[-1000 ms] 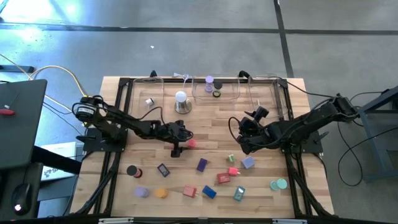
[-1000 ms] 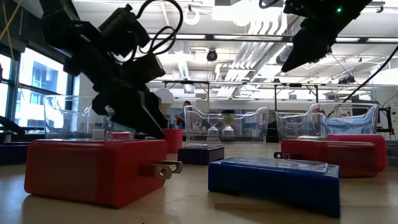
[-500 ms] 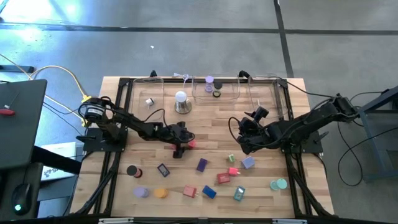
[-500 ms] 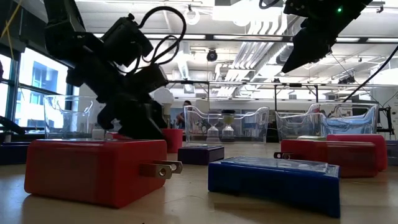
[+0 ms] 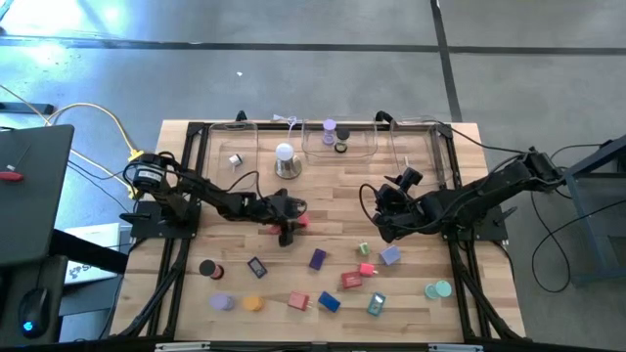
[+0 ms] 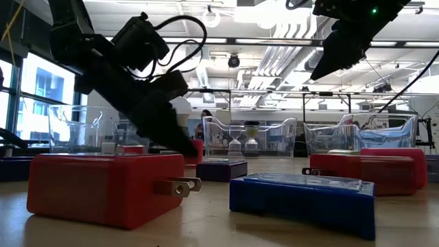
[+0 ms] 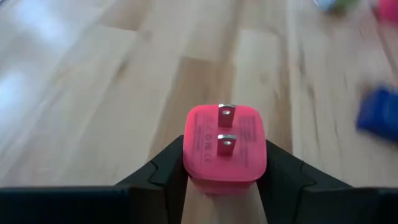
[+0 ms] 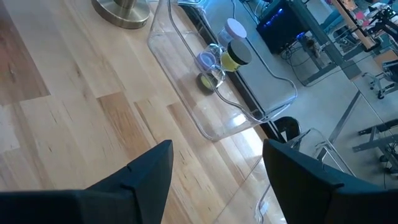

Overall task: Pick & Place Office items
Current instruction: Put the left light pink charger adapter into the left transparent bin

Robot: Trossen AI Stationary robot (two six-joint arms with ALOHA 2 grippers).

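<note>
Two dark fingers of my left gripper (image 7: 225, 186) sit snug against a pink plug block (image 7: 225, 142), one on each flank, prongs facing back toward the wrist camera, down on the wooden table (image 5: 333, 200) near its middle. My right gripper (image 8: 214, 165) hangs parted and empty, up above the boards by the clear tray (image 8: 214, 99).

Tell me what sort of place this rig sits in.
Most likely a robotics lab or open workshop: a butcher-block table on a bare concrete floor, exposed ceiling ducts and strip lights overhead, and desks with computer gear beyond the clear trays.
</note>
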